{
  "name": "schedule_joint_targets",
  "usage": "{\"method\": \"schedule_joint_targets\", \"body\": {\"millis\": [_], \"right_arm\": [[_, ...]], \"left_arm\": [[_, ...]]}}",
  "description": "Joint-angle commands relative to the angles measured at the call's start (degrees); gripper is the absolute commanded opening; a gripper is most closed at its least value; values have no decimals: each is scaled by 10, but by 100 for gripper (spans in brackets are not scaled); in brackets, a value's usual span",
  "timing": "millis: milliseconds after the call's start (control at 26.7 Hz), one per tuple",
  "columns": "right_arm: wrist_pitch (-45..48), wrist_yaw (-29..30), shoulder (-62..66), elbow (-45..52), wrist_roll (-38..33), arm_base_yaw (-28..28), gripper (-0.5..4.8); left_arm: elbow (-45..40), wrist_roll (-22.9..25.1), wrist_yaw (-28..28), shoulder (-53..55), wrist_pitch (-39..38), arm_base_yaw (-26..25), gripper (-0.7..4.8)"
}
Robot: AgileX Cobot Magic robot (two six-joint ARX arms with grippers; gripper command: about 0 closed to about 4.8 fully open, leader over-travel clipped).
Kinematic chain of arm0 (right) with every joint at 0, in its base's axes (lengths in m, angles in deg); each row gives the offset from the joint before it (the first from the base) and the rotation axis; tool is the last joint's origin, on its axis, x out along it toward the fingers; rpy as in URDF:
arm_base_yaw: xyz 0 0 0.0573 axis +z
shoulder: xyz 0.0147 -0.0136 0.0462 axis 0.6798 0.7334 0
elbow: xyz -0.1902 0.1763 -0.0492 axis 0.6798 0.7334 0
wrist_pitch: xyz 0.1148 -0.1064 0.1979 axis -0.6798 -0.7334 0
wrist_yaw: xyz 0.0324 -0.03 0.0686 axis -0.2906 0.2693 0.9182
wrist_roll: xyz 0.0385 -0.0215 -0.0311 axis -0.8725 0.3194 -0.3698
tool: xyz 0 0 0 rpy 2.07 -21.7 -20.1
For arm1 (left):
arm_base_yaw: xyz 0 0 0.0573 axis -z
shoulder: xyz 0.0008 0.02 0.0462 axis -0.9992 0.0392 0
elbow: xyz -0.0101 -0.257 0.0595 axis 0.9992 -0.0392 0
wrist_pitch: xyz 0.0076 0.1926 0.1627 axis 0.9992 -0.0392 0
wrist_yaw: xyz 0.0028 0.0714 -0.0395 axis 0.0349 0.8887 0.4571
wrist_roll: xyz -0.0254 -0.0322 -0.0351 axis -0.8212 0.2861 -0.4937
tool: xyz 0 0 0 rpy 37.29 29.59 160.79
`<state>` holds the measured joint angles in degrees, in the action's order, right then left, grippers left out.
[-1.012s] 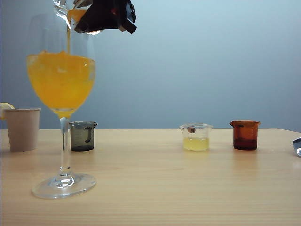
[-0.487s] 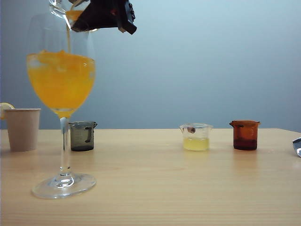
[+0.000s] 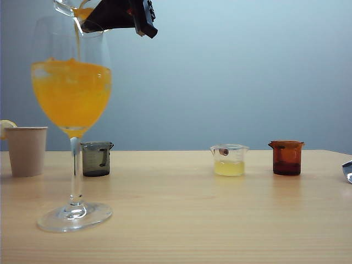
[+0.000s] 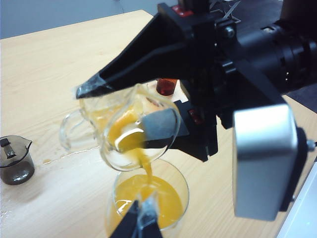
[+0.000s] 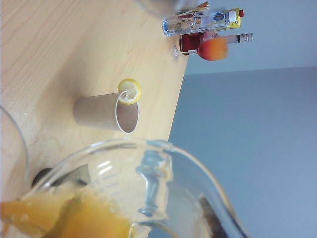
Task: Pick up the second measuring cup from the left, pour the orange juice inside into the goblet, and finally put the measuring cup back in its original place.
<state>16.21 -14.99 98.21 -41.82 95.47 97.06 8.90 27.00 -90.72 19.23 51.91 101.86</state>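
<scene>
The goblet (image 3: 72, 118) stands at the left front of the table, its bowl well filled with orange juice (image 3: 71, 96). Above its rim my right gripper (image 3: 82, 6) is shut on the second measuring cup (image 3: 69, 6), which is tipped steeply with its lip down. A thin stream of juice (image 3: 78, 41) falls into the bowl. In the left wrist view the right gripper (image 4: 116, 111) clamps the clear cup (image 4: 133, 134) from both sides, over the goblet's mouth (image 4: 148, 198). My left gripper (image 4: 141, 222) hovers beside the goblet, shut and holding nothing.
On the table stand a paper cup (image 3: 26, 150) with a lemon slice, a smoky grey cup (image 3: 97, 158), a clear cup of pale yellow liquid (image 3: 229, 160) and an amber-red cup (image 3: 287, 157). A silver part (image 3: 347, 171) shows at the right edge. Bottles (image 5: 208, 20) stand far off.
The right gripper has rolled the cup a little steeper and shifted slightly up and left. The stream has thinned. The left gripper has kept still.
</scene>
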Motion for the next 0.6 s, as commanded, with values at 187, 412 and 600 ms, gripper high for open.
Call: {"method": "schedule_joint_targets", "body": {"millis": [187,412,600], "right_arm": [[16,0,-3,-4,19,5,-2],[17,0,-3,-4,44,5,-2],[16,0,-3,-3,71,5,-2]], "left_arm": [[2,2,-3,-1,3,0,-5],[2,2,-3,-1,0,0,-5],[2,2,-3,-1,0,0,-5]]}}
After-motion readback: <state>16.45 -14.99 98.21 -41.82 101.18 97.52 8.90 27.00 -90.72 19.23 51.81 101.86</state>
